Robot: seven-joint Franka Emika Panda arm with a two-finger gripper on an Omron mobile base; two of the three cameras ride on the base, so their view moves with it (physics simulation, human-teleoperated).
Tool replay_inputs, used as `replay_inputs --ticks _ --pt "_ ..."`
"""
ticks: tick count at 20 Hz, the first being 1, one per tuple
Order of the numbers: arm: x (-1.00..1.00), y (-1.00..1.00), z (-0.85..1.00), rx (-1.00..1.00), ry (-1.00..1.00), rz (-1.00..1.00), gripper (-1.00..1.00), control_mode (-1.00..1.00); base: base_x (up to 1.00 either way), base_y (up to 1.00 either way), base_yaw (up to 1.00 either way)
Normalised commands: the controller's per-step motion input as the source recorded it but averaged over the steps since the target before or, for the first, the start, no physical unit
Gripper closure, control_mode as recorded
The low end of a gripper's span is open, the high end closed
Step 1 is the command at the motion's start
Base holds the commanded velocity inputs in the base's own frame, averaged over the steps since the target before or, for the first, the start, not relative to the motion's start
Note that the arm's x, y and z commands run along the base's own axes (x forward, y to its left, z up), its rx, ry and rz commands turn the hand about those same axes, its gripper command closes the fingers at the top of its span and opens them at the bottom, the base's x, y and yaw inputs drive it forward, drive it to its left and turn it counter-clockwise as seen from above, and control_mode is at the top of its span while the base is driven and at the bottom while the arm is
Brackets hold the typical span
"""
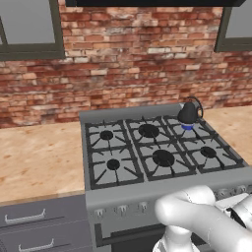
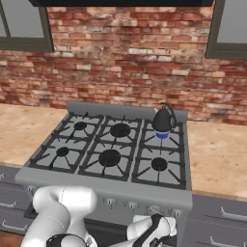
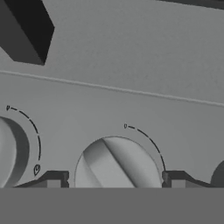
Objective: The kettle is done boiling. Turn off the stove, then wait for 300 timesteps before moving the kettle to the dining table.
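Straddling one front knob [image 3: 117,164] of the stove [image 1: 165,192] with pincer [image 3: 114,183] tips apart, nothing clamped. Kettle [image 1: 188,113] sitting on far right burner, blue flame beneath. Risking slippage off the knob ridge, or turning a neighbouring knob, if misaligned.

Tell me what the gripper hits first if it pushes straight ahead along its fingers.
Most likely the stove knob centred between the open gripper fingertips, set in the stove front panel; the remaining gap is unclear.
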Motion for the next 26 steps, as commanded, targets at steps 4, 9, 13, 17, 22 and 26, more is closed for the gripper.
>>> replay_inputs --ticks 4,9,13,17,22,26 --pt "0.0 0.0 0.0 0.16 0.0 -0.04 1.0 -1.0 0.0 0.0 0.0" --pt "-0.07 0.0 0.0 0.16 0.0 -0.06 1.0 -1.0 0.0 0.0 0.0" --pt "-0.1 0.0 0.0 0.17 0.0 -0.07 1.0 -1.0 0.0 0.0 0.0" --pt "-0.11 0.0 0.0 0.16 0.0 -0.07 1.0 -1.0 0.0 0.0 0.0" --pt "-0.12 0.0 0.0 0.16 0.0 -0.06 1.0 -1.0 0.0 0.0 0.0" --pt "-0.12 0.0 0.0 0.15 0.0 -0.04 1.0 -1.0 0.0 0.0 0.0"
